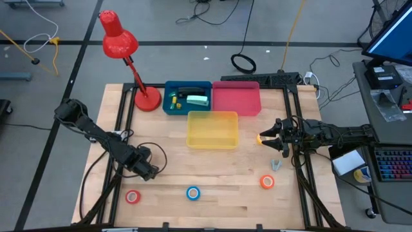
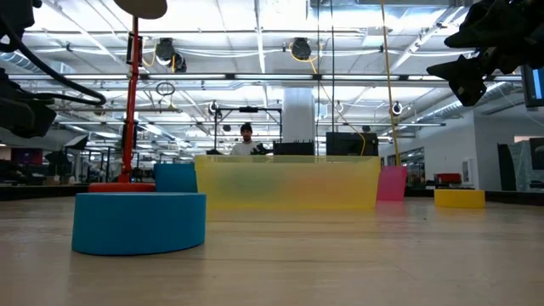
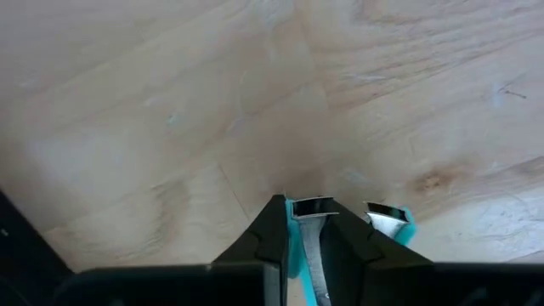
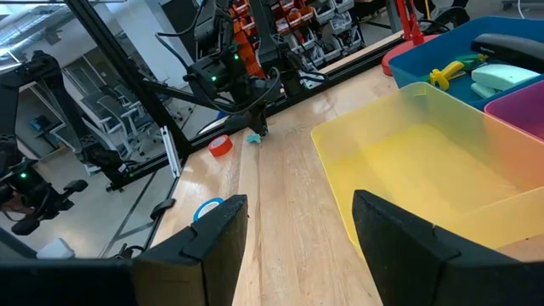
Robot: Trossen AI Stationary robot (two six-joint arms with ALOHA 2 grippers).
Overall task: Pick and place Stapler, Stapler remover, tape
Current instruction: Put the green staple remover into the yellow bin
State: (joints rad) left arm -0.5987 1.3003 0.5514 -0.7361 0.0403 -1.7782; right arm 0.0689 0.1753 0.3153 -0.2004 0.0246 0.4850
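Note:
My left gripper [image 1: 150, 171] points down at the table's near left and is shut on a teal stapler remover [image 3: 313, 223] with metal claws; the remover also shows under that gripper in the right wrist view [image 4: 253, 138]. Red tape [image 1: 133, 196], blue tape [image 1: 193, 193] and orange tape [image 1: 267, 182] lie flat along the near side. Yellow tape [image 1: 260, 138] lies flat below my right gripper [image 1: 273, 136], which hangs open and level at the right, with nothing between its fingers. A black stapler [image 1: 190, 91] and a green one [image 1: 197, 100] lie in the blue bin [image 1: 168, 107]. My left gripper pinches the stapler remover between its two fingers [image 3: 270, 238], from above, pointing down. A metal claw [image 3: 313, 211] shows at the fingertips, and a second teal-backed claw [image 3: 388, 221] sticks out beside one finger. Whether the remover is clear of the table, I cannot tell.
A yellow bin [image 1: 212, 117], a pink bin [image 1: 236, 106] and the blue bin stand at the far middle, with a red lamp [image 1: 147, 100] to their left. A small grey object [image 1: 275, 164] lies near the right gripper. Bare wood lies between the bins and the tape rolls.

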